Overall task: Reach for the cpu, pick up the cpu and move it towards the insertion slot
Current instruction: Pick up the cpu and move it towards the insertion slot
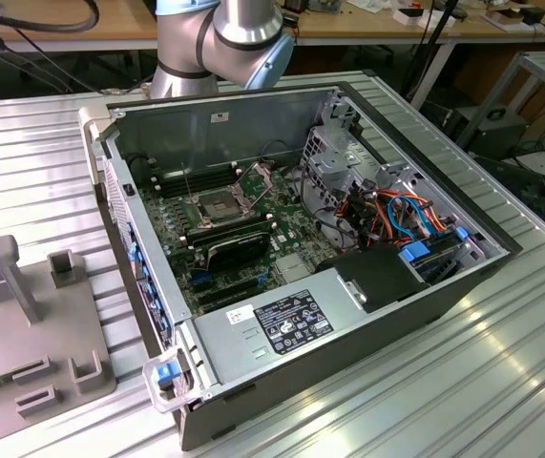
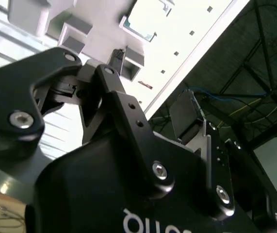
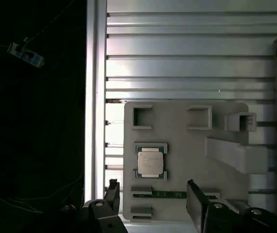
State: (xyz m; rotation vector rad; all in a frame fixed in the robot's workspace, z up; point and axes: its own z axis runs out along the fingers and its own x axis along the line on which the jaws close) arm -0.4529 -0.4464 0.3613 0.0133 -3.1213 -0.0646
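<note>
The silvery square cpu (image 3: pixel 151 161) is sitting in a matte grey holder (image 3: pixel 182 143) on the ribbed table (image 3: pixel 177 58), with the gripper (image 3: pixel 153 201) hanging spread nearby.

Silver-blue arm (image 1: pixel 222 38) bent at exterior view's top; claw (image 3: pixel 152 189) faces down, fingers (image 3: pixel 196 206) spread wide, empty.

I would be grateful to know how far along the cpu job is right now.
Nothing is finished: the cpu lies in its gray fixture, ungripped. In hand is the reach: the open gripper hangs near it in the first wrist view. Pickup and transfer are not yet done; the insertion slot stands open.
</note>
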